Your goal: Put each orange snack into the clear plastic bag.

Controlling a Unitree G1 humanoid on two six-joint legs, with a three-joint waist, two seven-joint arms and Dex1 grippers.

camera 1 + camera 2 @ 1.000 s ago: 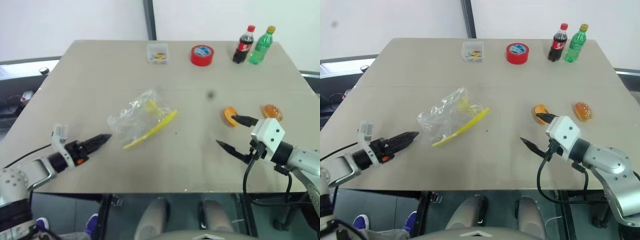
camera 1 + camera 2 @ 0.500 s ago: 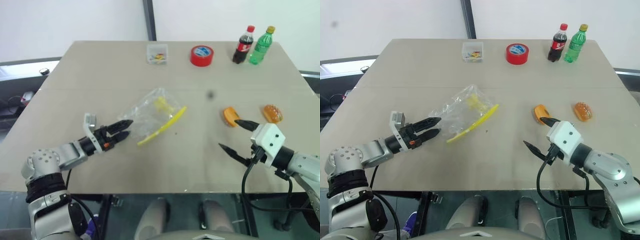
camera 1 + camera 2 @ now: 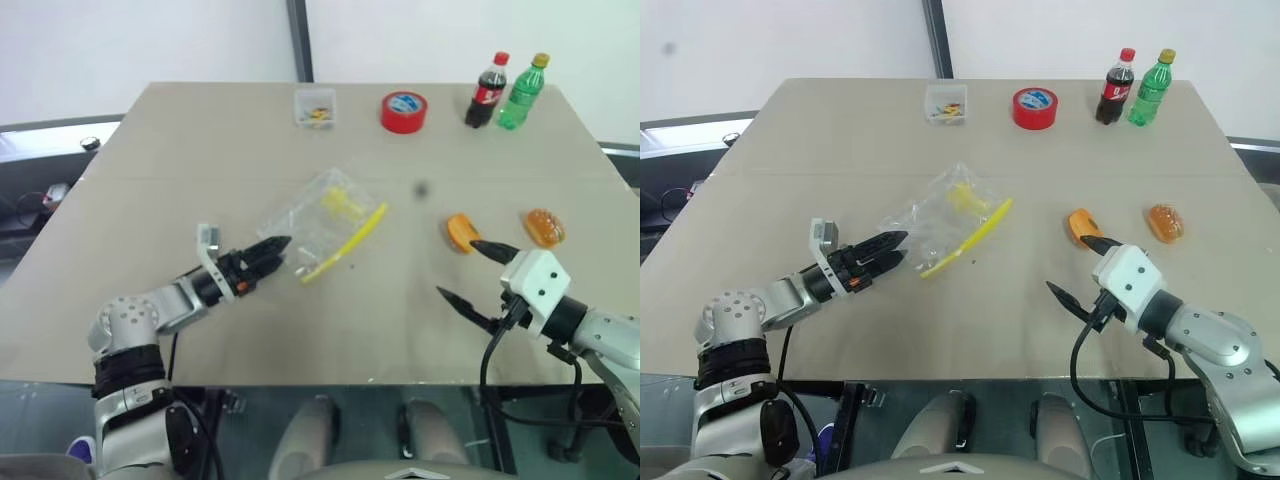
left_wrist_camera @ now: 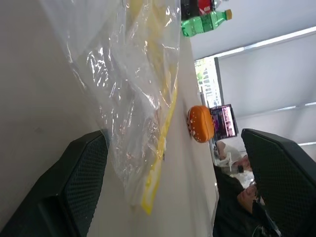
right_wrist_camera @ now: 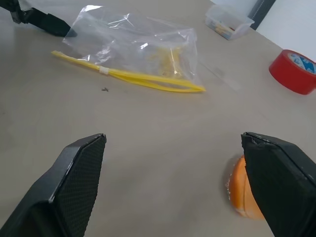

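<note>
Left gripper [image 3: 278, 252] is seen with fingers spread, tips at the near-left corner of the clear plastic bag [image 3: 322, 215], nothing clamped; whether the tips touch the plastic cannot be told. Right gripper [image 3: 473, 277] is held wide open over the table [image 3: 200, 150], nothing between its fingers, upper fingertip just beside the nearer orange snack [image 3: 460, 232]. Bag is laid flat at table centre, long axis diagonal, its yellow strip [image 3: 346, 244] running from near-left up to far-right along the edge facing the snacks. Nearer snack is placed right of the bag, well apart from it, tilted on edge; second orange snack [image 3: 545, 226] is placed further right, near the table's right edge. Bare tabletop lies between bag mouth and snacks. Along the far edge are set a small clear box [image 3: 315, 107], a red tape roll [image 3: 404, 110], a cola bottle [image 3: 487, 90] and a green bottle [image 3: 524, 92], bottles upright and just beside each other, all well apart from the bag.
</note>
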